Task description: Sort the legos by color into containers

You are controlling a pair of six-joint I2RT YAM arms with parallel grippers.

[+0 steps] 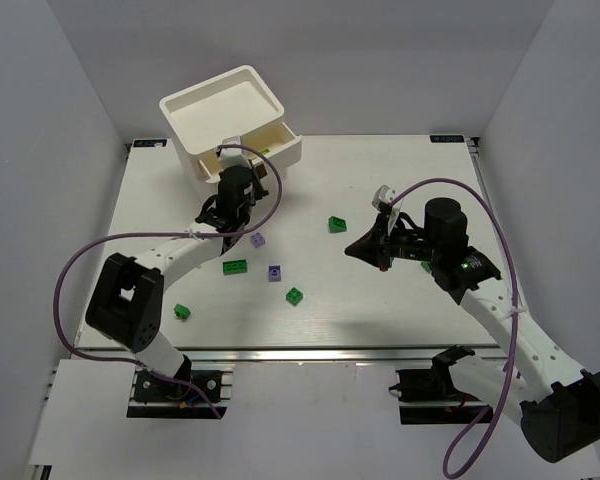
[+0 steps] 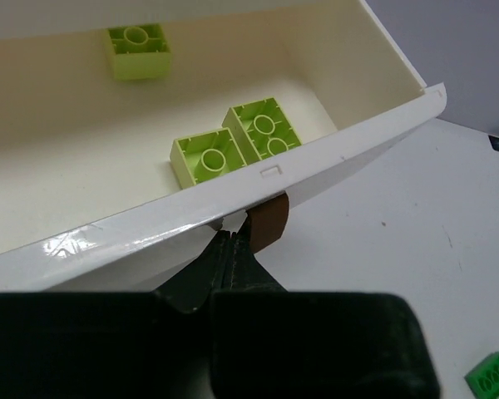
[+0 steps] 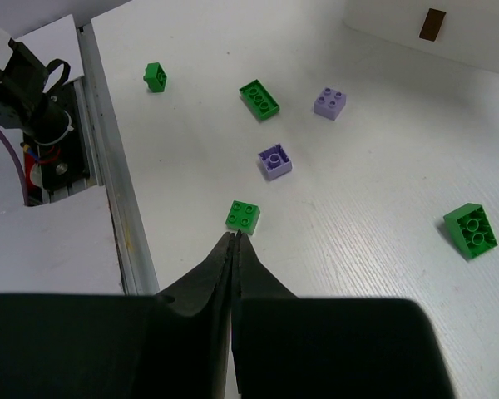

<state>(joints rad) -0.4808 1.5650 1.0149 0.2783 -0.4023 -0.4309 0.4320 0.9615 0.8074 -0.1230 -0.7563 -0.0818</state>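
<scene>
Lying loose on the white table (image 1: 380, 320) are the legos not yet sorted. In the top view, dark green bricks (image 1: 336, 224) (image 1: 234, 267) (image 1: 294, 295) (image 1: 182, 312) are scattered across the middle and lower left of the frame. Two light purple bricks (image 1: 259, 240) (image 1: 275, 272) sit among them, each apart from its neighbours.

Three yellow-green bricks (image 2: 139, 50) (image 2: 208, 158) (image 2: 266, 129) rest stud-side down inside the open drawer (image 2: 133, 229). One is near the upper left of the left wrist view and two are touching against the front wall. This drawer projects from the white stacked unit (image 1: 225, 110) at the upper left of the top view, whose tray top faces upward.

The small brown handle (image 2: 268, 224) hangs under the drawer's front lip. The left gripper (image 2: 230, 243) has its jaws pressed together, tips just beside that handle. Whether they pinch any part of it cannot be told.

The right gripper (image 3: 235, 238), at centre right of the top view, also has its jaws together and holds nothing. Its tips point toward a small dark green brick (image 3: 244, 215) just ahead of them in the right wrist view.
</scene>
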